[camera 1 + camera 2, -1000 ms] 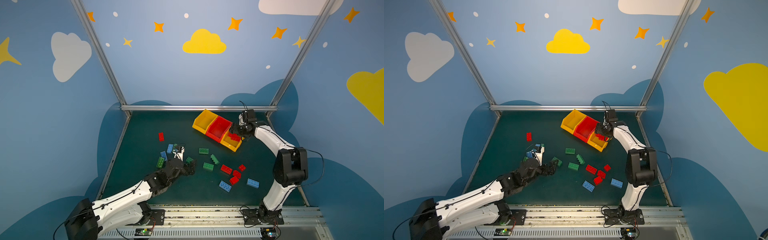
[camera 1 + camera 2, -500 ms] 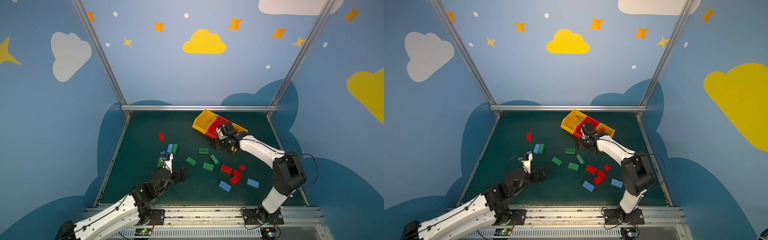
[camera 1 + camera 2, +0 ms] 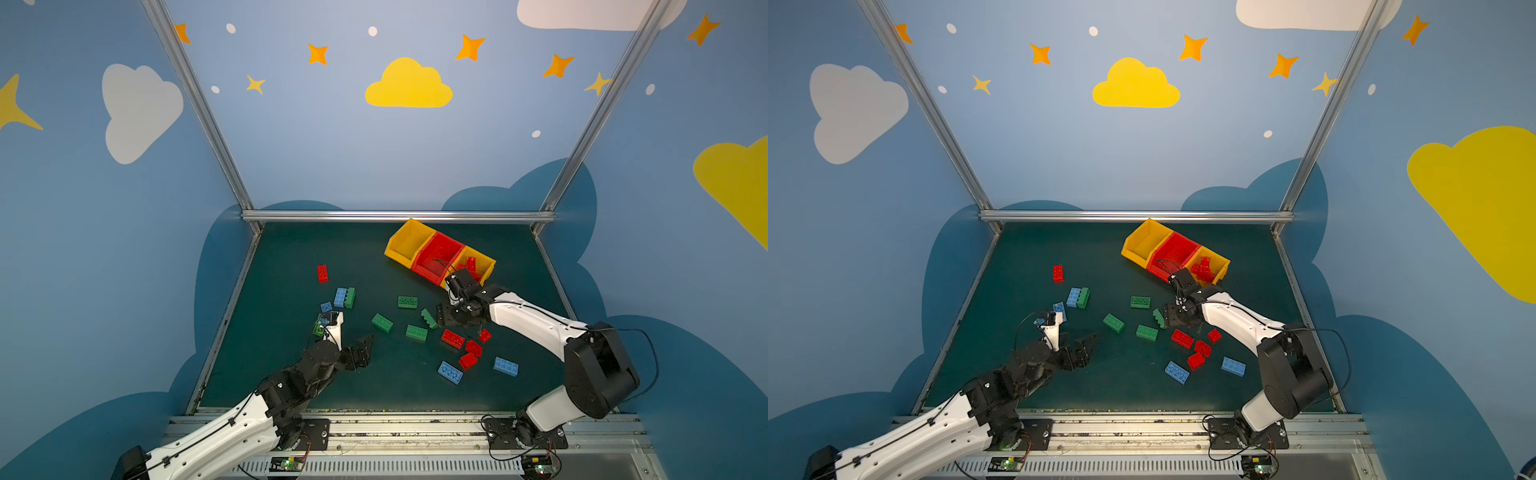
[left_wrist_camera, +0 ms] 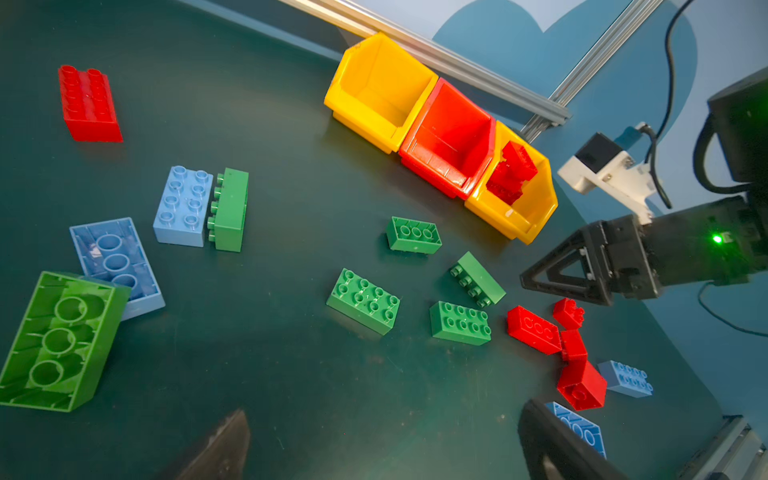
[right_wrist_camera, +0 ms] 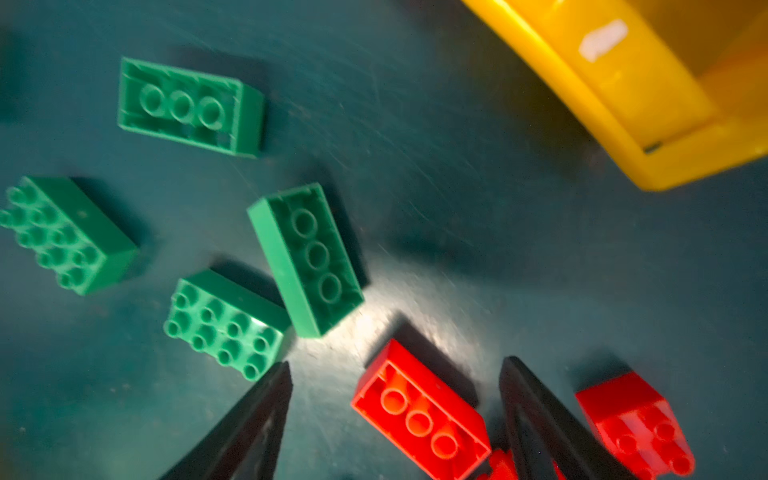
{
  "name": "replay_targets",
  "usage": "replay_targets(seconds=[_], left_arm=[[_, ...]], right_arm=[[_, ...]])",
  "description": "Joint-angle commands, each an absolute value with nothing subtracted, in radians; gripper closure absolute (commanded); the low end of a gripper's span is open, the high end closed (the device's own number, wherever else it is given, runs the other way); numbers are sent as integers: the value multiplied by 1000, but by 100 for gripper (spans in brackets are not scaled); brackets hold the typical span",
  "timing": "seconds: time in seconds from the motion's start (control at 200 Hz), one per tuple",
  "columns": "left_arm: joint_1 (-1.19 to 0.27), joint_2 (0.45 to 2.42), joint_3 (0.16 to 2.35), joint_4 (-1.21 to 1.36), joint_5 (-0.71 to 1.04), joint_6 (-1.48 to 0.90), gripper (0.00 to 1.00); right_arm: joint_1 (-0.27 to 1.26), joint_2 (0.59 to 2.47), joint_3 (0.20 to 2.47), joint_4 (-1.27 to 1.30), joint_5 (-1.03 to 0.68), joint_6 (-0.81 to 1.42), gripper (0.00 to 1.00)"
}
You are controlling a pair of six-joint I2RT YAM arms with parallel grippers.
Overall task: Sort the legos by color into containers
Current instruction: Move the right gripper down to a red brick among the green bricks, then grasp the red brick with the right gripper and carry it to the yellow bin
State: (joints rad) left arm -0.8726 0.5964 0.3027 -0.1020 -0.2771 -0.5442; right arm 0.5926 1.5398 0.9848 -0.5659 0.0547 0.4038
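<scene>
Red-pickup step: right claw (image 5: 397, 365) hovered part-open, empty, jaws either side of an upside-down red brick (image 5: 419, 411) on the mat (image 5: 498, 249) near the end yellow bin (image 4: 544, 195) holding other reds (image 4: 513, 174); next it needed to drop and close on it; left claw (image 4: 384, 409) gaped wide, empty, above the mat.

left arm (image 3: 232, 432), right arm (image 3: 536, 322): white shells, black joints | fingers (image 4: 569, 270): black triangular trusses | cables (image 4: 666, 54): thin, black | wrist camera mount (image 4: 602, 174): white | status light (image 4: 717, 238): green
</scene>
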Motion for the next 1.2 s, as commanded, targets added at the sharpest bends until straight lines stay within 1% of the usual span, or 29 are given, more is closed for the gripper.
replay_targets(seconds=[0.0, 0.195, 0.38, 0.586, 0.786, 0.866, 0.941, 1.046, 1.106, 1.171, 1.191], left_arm=[[-872, 618, 304, -71, -264, -548, 0], [-873, 641, 312, -58, -253, -551, 0], [-874, 603, 302, -82, -258, -554, 0], [-872, 558, 290, -100, -273, -546, 0], [-873, 556, 288, -95, -274, -543, 0], [-873, 557, 287, -92, -270, -544, 0], [-873, 555, 288, -96, -266, -548, 0], [-873, 544, 286, -107, -268, -550, 0], [-873, 534, 285, -113, -271, -551, 0], [-873, 522, 284, -119, -273, -548, 0], [-873, 519, 285, -121, -274, -548, 0]], right_arm=[[592, 1532, 955, -562, 26, 367, 23], [593, 1587, 952, -551, 6, 339, 23], [595, 1619, 937, -553, -16, 332, 23], [619, 1596, 919, -573, -31, 345, 25], [655, 1557, 895, -604, -37, 368, 26], [664, 1557, 888, -612, -38, 377, 28], [672, 1563, 888, -618, -27, 381, 33], [675, 1584, 897, -623, -1, 389, 42], [676, 1599, 907, -626, 14, 394, 49], [679, 1618, 924, -633, 37, 399, 62], [680, 1623, 929, -639, 48, 402, 63]])
